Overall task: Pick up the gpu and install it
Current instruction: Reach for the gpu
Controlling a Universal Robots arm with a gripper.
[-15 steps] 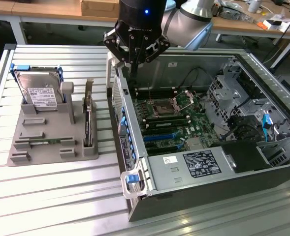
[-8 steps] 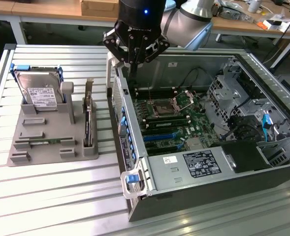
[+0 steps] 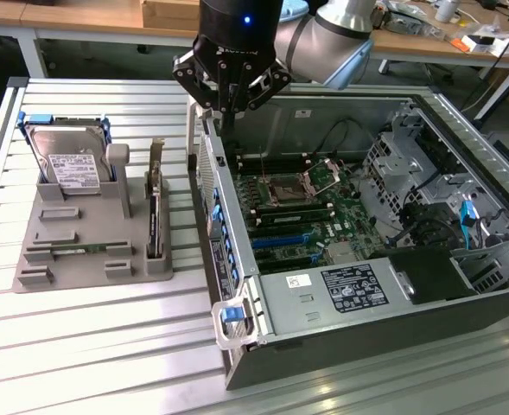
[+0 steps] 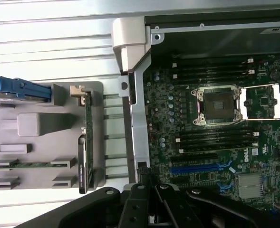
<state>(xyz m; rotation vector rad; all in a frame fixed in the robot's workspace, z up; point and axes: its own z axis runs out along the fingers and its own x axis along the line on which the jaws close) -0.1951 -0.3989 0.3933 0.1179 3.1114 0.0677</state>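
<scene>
the arm [image 3: 340, 35] is cut off at the exterior view's upper edge, the computer case [image 3: 306, 337] at its right edge. the gpu [image 3: 154, 225] hides its lower edge in the grey holder [image 3: 90, 226]. print on the hard drive [image 3: 68, 169] label is too small to read.

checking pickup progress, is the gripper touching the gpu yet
Apart. The exterior view shows the gripper over the case wall, a clear gap from the gpu standing in its gray holder.
</scene>
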